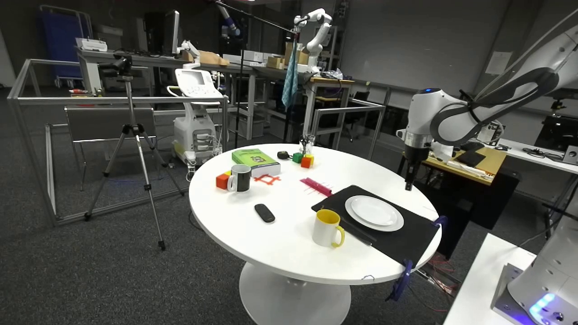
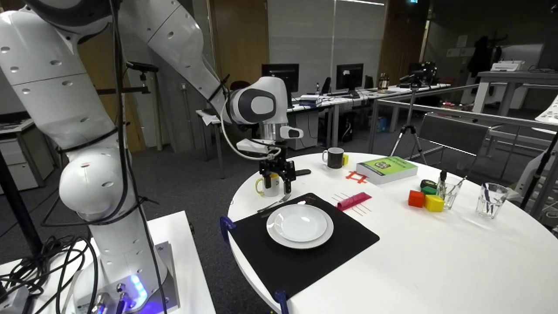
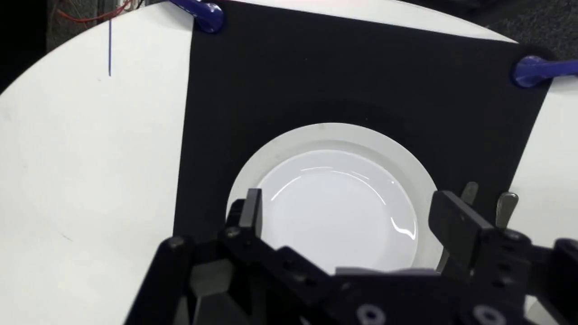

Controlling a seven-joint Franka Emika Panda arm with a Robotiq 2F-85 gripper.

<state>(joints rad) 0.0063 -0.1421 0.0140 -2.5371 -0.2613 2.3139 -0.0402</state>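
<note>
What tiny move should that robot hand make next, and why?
Perhaps a slight lowering, with the gripper open. The wrist view shows the small white plate between its spread fingers, which hold nothing, and both exterior views show the gripper hanging above the table.

On the round white table [image 2: 462, 266] I saw a thick book [image 1: 255, 157] with a green cover lying flat, a red lattice piece [image 1: 267, 179] just beside it and a dark mug [image 1: 244, 181] near. A slim black oblong [image 1: 264, 213] lay well apart from the book. In an exterior view I saw a red block [image 2: 416, 199] just beside a yellow block [image 2: 434, 203], with a clear glass [image 2: 491, 200] near them. Beyond the table were a tripod [image 1: 134, 129] and a white console [image 1: 196, 131] on dark carpet [image 1: 113, 271], and, in an exterior view, two monitors [image 2: 350, 77] on a desk [image 2: 324, 101].
</note>
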